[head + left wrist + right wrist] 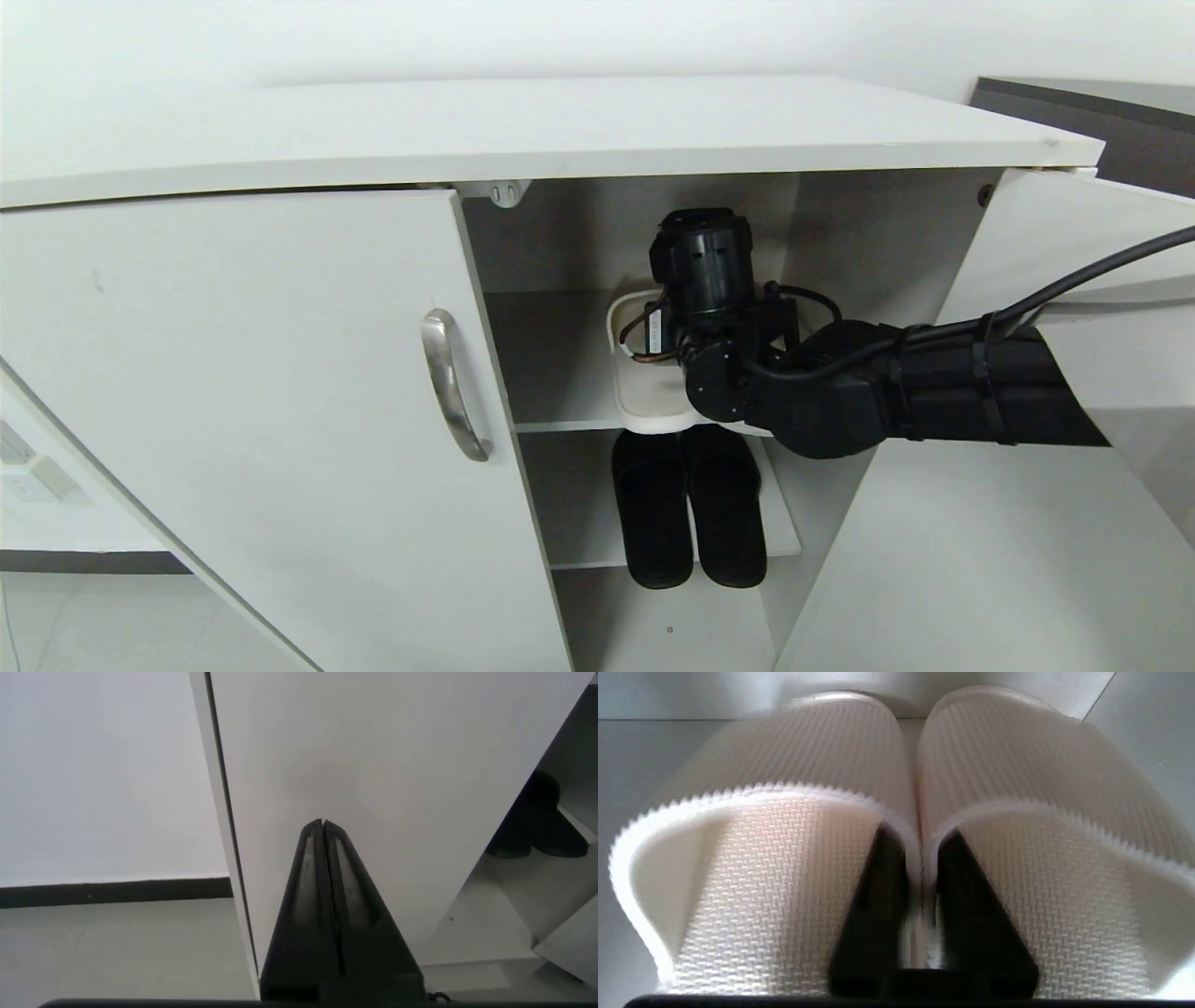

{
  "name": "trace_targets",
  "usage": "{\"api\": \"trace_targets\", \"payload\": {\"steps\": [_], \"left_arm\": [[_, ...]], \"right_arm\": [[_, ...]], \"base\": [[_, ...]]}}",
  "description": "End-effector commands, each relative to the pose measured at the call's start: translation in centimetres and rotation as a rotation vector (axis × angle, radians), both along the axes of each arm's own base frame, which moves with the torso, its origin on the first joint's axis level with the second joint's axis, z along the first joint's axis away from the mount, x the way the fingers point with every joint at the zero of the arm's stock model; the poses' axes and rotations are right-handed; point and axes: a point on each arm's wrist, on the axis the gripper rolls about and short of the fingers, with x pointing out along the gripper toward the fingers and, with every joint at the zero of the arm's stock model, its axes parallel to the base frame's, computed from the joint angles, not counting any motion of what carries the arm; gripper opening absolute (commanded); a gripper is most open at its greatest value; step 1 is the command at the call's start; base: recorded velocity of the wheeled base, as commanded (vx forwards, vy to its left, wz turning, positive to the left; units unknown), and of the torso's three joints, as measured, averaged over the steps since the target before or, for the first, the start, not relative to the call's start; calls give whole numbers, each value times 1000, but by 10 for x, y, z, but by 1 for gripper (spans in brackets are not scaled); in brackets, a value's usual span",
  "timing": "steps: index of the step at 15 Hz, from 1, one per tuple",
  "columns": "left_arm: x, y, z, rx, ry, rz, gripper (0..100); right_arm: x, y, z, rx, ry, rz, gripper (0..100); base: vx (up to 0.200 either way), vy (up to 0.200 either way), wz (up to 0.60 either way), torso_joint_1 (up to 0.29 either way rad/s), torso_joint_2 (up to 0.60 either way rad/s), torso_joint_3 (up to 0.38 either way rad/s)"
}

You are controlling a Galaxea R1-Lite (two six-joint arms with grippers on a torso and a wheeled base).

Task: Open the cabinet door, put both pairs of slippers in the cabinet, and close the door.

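Observation:
The white cabinet (560, 121) has its right door (980, 541) swung open and its left door (233, 392) closed. A pair of white slippers (644, 397) lies on the upper shelf, partly past the shelf's front edge. My right gripper (920, 842) is partly open at the white slippers (785, 868), their two inner walls between its fingers, one finger inside each. In the head view the right wrist hides the fingers. A pair of black slippers (691, 509) rests side by side on the lower shelf. My left gripper (322, 833) is shut, empty, low before the closed door (374, 756).
A curved metal handle (453, 385) sits on the closed left door's right edge. The black slippers (534, 826) show past that door's edge. A cable runs along my right arm across the open door. Pale floor lies at the lower left.

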Motion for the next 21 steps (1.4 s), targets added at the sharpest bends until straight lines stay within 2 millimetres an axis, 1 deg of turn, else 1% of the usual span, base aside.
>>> {"api": "trace_targets", "payload": {"steps": [1, 3, 4, 6, 8, 10, 12, 14, 15, 17, 18, 20, 21], "left_arm": [[0, 0, 0, 0, 1, 1, 0], [0, 0, 0, 0, 1, 1, 0], [0, 0, 0, -2, 1, 1, 0], [0, 0, 0, -2, 1, 1, 0], [0, 0, 0, 0, 1, 1, 0], [0, 0, 0, -2, 0, 1, 0], [0, 0, 0, -2, 1, 1, 0], [0, 0, 0, -2, 1, 1, 0], [0, 0, 0, -2, 1, 1, 0], [0, 0, 0, -2, 1, 1, 0], [0, 0, 0, -2, 1, 1, 0], [0, 0, 0, -2, 0, 1, 0], [0, 0, 0, -2, 1, 1, 0]], "right_arm": [[0, 0, -1, -5, 5, 0, 100], [-2, 0, -1, -3, 5, 3, 100], [-6, -1, -1, -8, 9, 7, 100], [-18, -6, 7, -2, 5, 19, 100], [-35, -15, 17, -1, 4, 31, 100], [-59, -26, 20, 1, 18, 55, 100], [-88, -40, 25, 10, 26, 95, 100], [-114, -59, 32, 33, 15, 147, 100], [-128, -72, 32, 41, 19, 203, 100], [-148, -96, 23, 50, 42, 305, 100], [-155, -105, 16, 51, 51, 337, 100], [-164, -115, 1, 61, 57, 390, 100], [-167, -116, -7, 66, 63, 426, 100]], "base": [[0, 0, 0, 0, 0, 0], [0, 0, 0, 0, 0, 0], [0, 0, 0, 0, 0, 0], [0, 0, 0, 0, 0, 0], [0, 0, 0, 0, 0, 0], [0, 0, 0, 0, 0, 0], [0, 0, 0, 0, 0, 0], [0, 0, 0, 0, 0, 0], [0, 0, 0, 0, 0, 0], [0, 0, 0, 0, 0, 0], [0, 0, 0, 0, 0, 0], [0, 0, 0, 0, 0, 0], [0, 0, 0, 0, 0, 0]]}}
